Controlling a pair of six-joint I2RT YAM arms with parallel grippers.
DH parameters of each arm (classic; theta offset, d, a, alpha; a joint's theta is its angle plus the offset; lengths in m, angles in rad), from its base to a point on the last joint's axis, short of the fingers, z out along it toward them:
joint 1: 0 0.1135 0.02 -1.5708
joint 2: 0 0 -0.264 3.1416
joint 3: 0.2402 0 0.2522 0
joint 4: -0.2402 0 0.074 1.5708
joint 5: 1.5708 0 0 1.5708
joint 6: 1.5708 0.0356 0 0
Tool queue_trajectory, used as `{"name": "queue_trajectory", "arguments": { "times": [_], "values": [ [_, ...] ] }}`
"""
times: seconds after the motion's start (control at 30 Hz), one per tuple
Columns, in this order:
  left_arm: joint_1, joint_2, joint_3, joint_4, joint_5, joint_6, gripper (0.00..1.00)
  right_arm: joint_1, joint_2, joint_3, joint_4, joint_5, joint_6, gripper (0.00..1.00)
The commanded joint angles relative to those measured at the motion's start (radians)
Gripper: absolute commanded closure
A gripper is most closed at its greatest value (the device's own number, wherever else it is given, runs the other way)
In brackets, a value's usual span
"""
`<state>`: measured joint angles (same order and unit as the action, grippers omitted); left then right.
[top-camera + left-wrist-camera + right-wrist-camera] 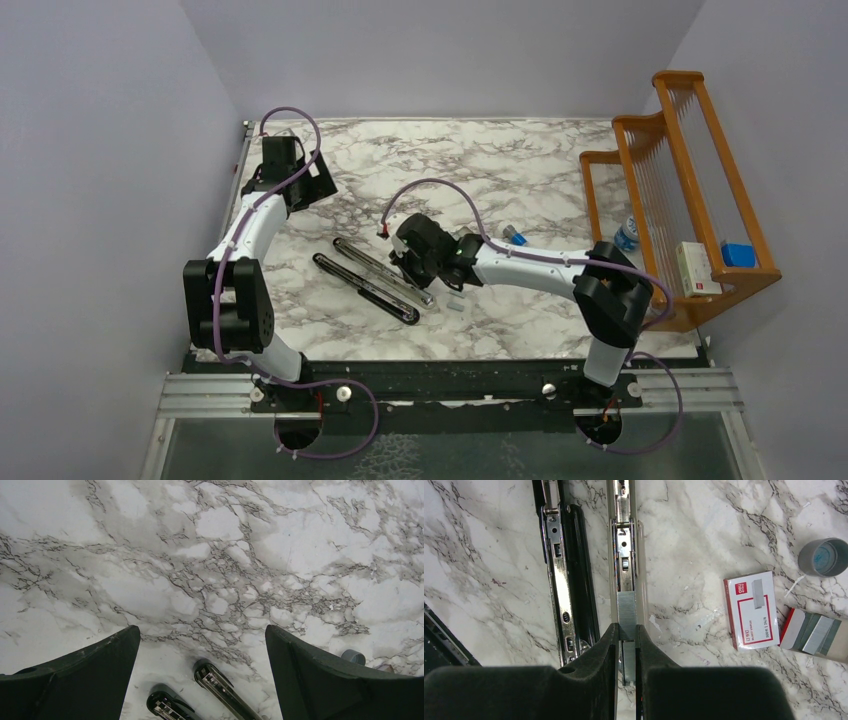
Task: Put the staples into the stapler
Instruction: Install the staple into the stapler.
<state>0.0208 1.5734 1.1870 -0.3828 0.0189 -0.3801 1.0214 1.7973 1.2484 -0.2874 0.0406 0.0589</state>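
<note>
Two long staplers lie opened flat mid-table, one black-and-chrome and one grey-and-chrome. In the right wrist view the grey one runs up the middle and the black one lies to its left. My right gripper is shut on a grey strip of staples that lies along the magazine channel; it shows in the top view over the grey stapler's right end. My left gripper is open and empty at the far left. The left wrist view shows the two staplers' ends below it.
The white-and-red staple box and its tray of more strips lie right of the staplers, with a grey cap beyond. A blue-and-white cylinder lies behind my right arm. A wooden rack stands at the right edge.
</note>
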Motion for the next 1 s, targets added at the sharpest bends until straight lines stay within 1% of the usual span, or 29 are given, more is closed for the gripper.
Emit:
{"name": "queue_trajectory", "arguments": {
  "times": [0.0,0.6,0.97],
  "values": [
    [0.011,0.004,-0.002,0.024,0.027,0.008,0.01,0.012,0.026,0.031,-0.037,0.028,0.0,0.85],
    [0.015,0.007,-0.004,0.026,0.032,0.005,0.01,0.019,0.06,0.047,-0.077,0.059,0.01,0.85],
    [0.017,0.011,-0.005,0.027,0.041,0.003,0.01,0.022,0.046,0.042,-0.064,0.053,0.012,0.85]
  ]
}}
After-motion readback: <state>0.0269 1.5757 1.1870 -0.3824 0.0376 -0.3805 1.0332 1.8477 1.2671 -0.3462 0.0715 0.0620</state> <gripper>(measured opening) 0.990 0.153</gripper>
